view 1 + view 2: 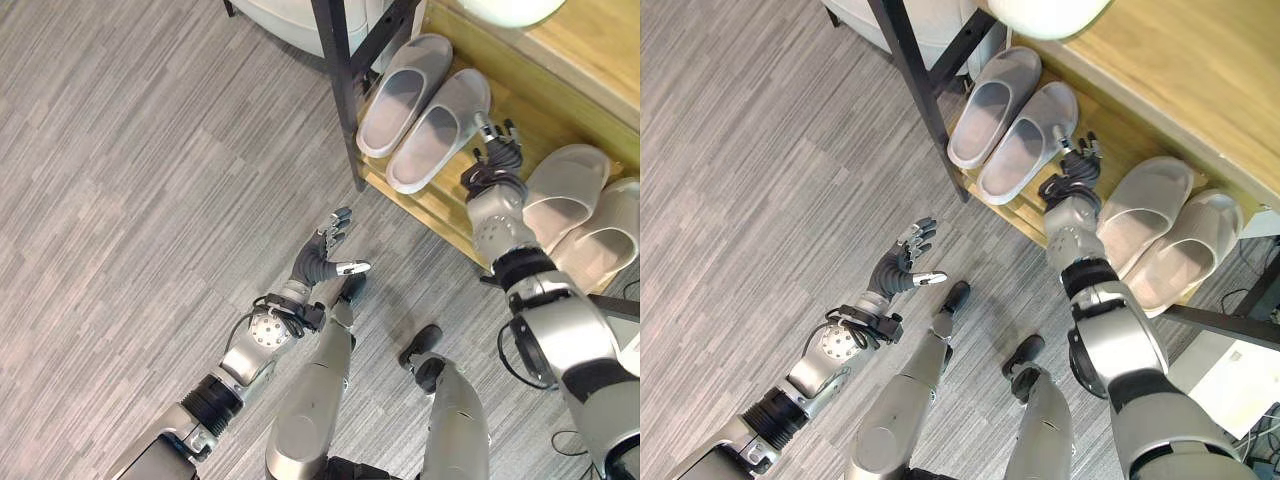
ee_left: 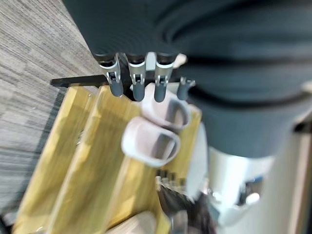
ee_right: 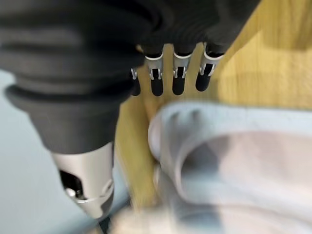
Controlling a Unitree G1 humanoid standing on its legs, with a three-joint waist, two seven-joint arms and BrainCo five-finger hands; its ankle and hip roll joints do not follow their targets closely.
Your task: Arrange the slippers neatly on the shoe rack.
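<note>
The right hand point(image 1: 1072, 172) reaches over the shoe rack point(image 1: 1110, 125) between two pairs of slippers, fingers straight and released, grasping nothing. The left hand point(image 1: 902, 266) hovers over the floor point(image 1: 750, 180), fingers loosely spread, empty. The floor is grey striped planking; the rack has a pale wooden shelf and a black frame post point(image 1: 915, 85). One pair of slippers point(image 1: 1008, 128) lies side by side just beyond the right fingertips, the other pair point(image 1: 1160, 235) beside the wrist. All are pale grey, open-backed, parallel, running slantwise across the shelf.
</note>
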